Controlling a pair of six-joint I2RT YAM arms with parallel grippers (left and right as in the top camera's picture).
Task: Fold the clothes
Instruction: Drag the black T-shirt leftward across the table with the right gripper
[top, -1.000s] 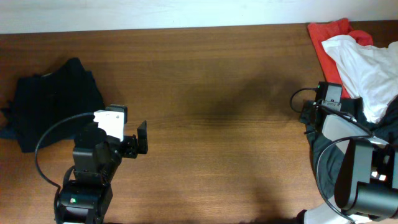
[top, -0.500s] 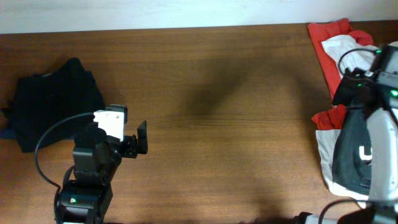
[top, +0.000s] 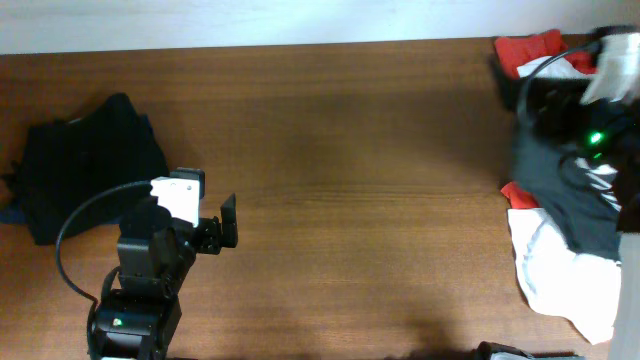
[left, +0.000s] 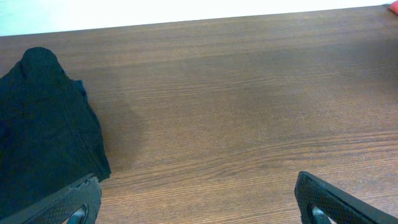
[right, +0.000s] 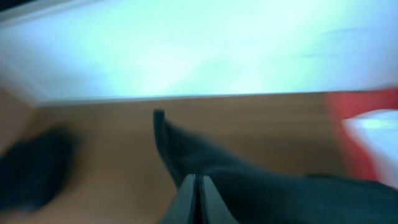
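My right gripper (right: 198, 186) has swung from the middle of the table's (top: 380, 200) right edge to its far right corner, lifting a dark garment (top: 570, 190) off the pile (top: 555, 275). Near left, the left gripper (left: 198, 202) sits spread and empty. The right gripper is pinching the garment, which trails toward me along the right edge. The bare middle lies to its left, and my right arm is the nearer one.

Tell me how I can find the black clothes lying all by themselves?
From above, find the brown table and go to the end beside the left arm. The black bundle lies there alone; the other clothes, red, white and grey, are heaped at the far end.
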